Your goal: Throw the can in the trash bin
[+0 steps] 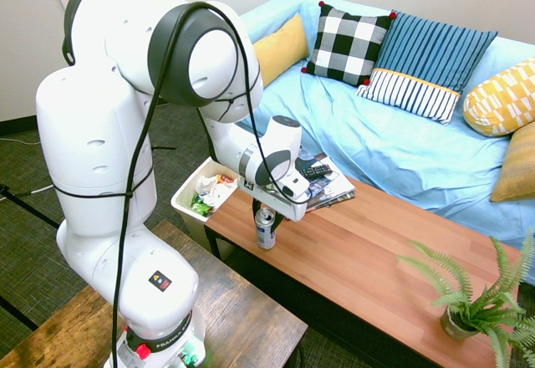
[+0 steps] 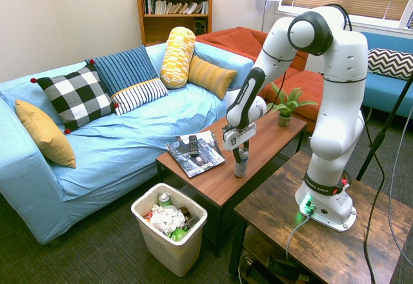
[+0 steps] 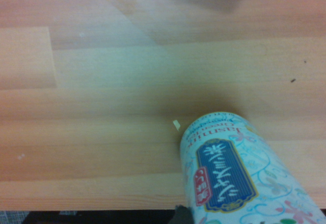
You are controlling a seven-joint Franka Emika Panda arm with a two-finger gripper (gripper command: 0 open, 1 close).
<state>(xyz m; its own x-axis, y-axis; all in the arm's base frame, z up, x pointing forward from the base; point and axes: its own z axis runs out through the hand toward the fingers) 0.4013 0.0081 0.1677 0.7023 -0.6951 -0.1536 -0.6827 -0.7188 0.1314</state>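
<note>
Wooden worktop (image 1: 380,255) beneath, I have the fingers (image 2: 240,159) around the upright can (image 2: 241,166) near its top; probably light, thin-walled and easily dented.

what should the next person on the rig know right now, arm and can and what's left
End effector: down at the can, a finger on either side of its top; whether the grip is firm yet can't be told.
Can: upright on the wooden coffee table, near the edge facing the arm's stand.
Trash bin: on the floor by the end of that table, open at the top, with rubbish already in it.
Done: end effector brought to the can.
Left: secure the grip, lift, carry over the bin, release.
</note>
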